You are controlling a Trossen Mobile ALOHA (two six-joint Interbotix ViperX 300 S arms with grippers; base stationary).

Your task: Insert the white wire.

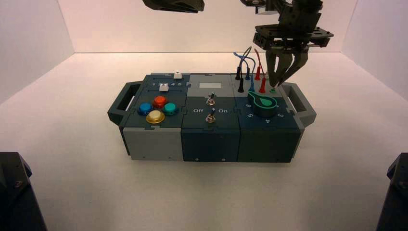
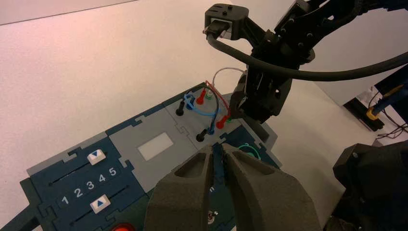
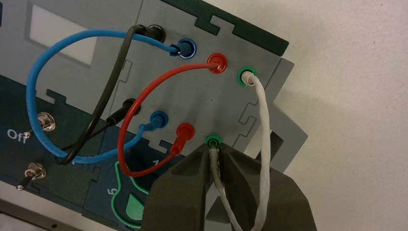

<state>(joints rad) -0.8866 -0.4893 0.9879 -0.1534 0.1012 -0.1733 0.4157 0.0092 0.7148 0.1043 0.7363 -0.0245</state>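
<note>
With the high view as the clock face, the right hand (image 3: 212, 146) is at two o'clock on the box (image 1: 210, 130), at the nearer green socket (image 3: 213, 141). Its fingers are closed on one end of the white wire (image 3: 264, 144), right at that socket; whether the plug is fully seated, I cannot tell. The wire's other end stands in the farther green socket (image 3: 247, 76), and the lead loops out between the two. Beside it, towards the box's middle, the red lead (image 3: 139, 98), the blue lead (image 3: 33, 103) and the black lead (image 3: 107, 96) each arch between sockets. The left hand (image 2: 218, 147) is idle, held up beyond the box towards twelve o'clock, with its fingers slightly apart and nothing between them. The knob (image 1: 263, 105) sits at three o'clock, just on the near side of the leads. The two toggle switches (image 1: 210, 99) are by the box's centre, with the pale panel (image 1: 210, 85) at twelve. Two white sliders (image 2: 96, 157) lie at ten o'clock, the farther one close to its 5 end, the nearer about midway. Red, blue, green and yellow buttons (image 1: 155, 116) cluster at nine. The box rests on the pale surface (image 1: 86, 192).
</note>
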